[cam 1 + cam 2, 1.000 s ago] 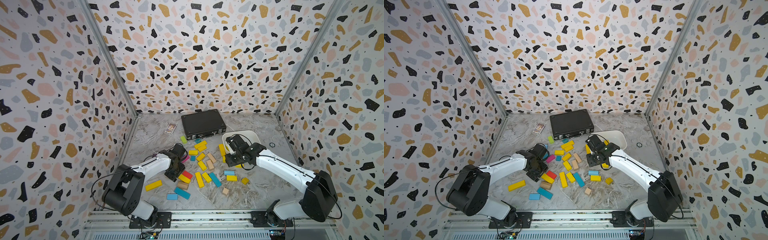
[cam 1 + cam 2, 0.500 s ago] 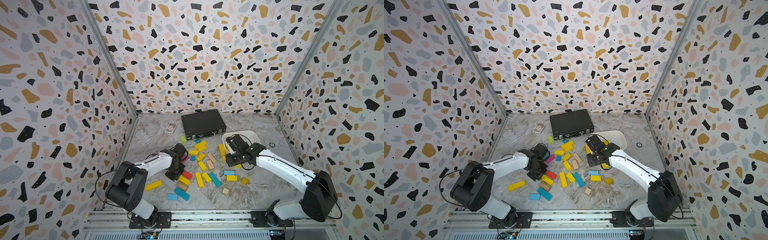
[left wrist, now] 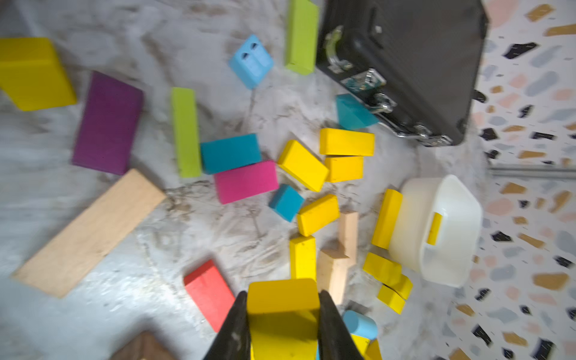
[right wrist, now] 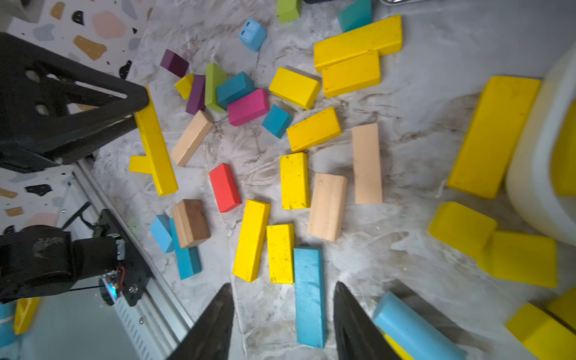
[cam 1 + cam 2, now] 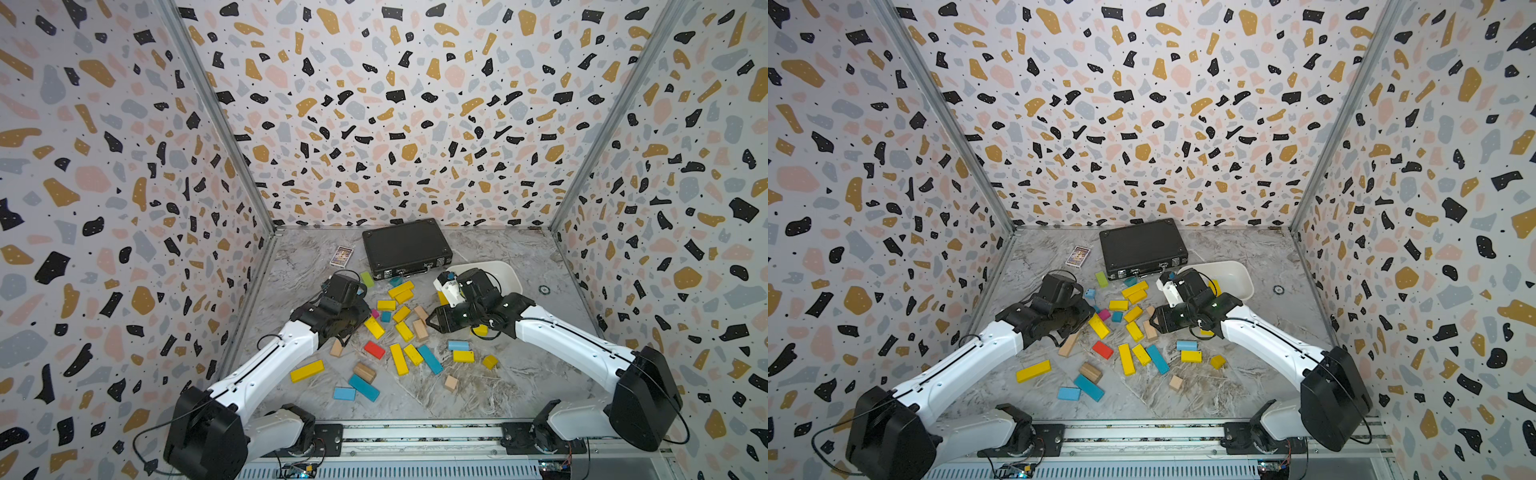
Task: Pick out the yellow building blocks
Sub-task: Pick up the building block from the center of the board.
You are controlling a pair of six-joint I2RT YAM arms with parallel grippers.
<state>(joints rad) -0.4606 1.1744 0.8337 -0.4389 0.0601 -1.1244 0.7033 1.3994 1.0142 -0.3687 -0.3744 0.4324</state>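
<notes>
My left gripper (image 3: 282,294) is shut on a long yellow building block (image 3: 282,314); both top views show that bar (image 5: 374,327) (image 5: 1098,326) at the fingertips, left of the pile. The right wrist view shows the same bar (image 4: 156,146) hanging from those black fingers (image 4: 137,109). Several more yellow building blocks (image 5: 398,358) (image 5: 306,370) (image 4: 293,180) lie scattered on the marble floor. One yellow block (image 3: 434,228) lies in the white tub (image 5: 498,276). My right gripper (image 4: 283,285) (image 5: 436,322) hovers open over the pile's right side, holding nothing.
A black case (image 5: 406,248) and a card pack (image 5: 341,255) lie at the back. Red (image 5: 374,349), teal (image 5: 430,359), tan (image 5: 420,329), lime (image 5: 367,279) and pink (image 3: 246,182) blocks mix with the yellow ones. Patterned walls close in three sides.
My left gripper has shut on the yellow bar beside the pile and lifted it toward the back. The right gripper has moved left toward the pile.
</notes>
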